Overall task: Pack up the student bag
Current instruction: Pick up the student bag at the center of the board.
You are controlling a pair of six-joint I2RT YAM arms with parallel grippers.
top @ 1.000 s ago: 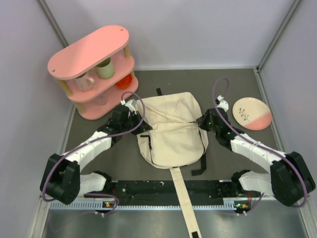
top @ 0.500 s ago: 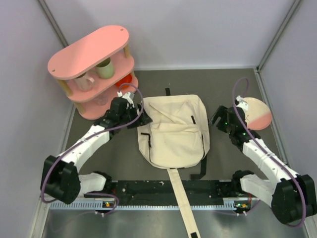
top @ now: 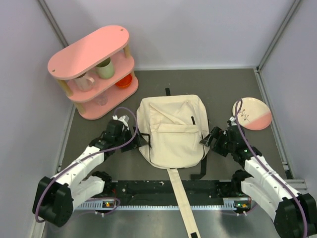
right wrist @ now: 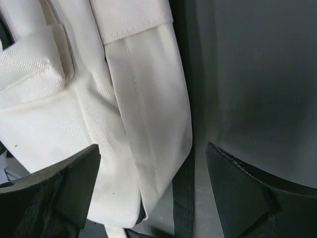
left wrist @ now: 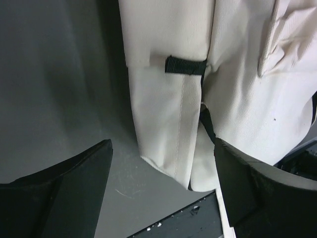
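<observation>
Dark table [top: 223, 89]; student bag [top: 171, 131]; pink shelf [top: 89, 49] overhead-only.

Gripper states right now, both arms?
Left gripper: open, holding nothing, over the left edge of the student bag.
Right gripper: open, holding nothing, over the bag's right edge.
</observation>
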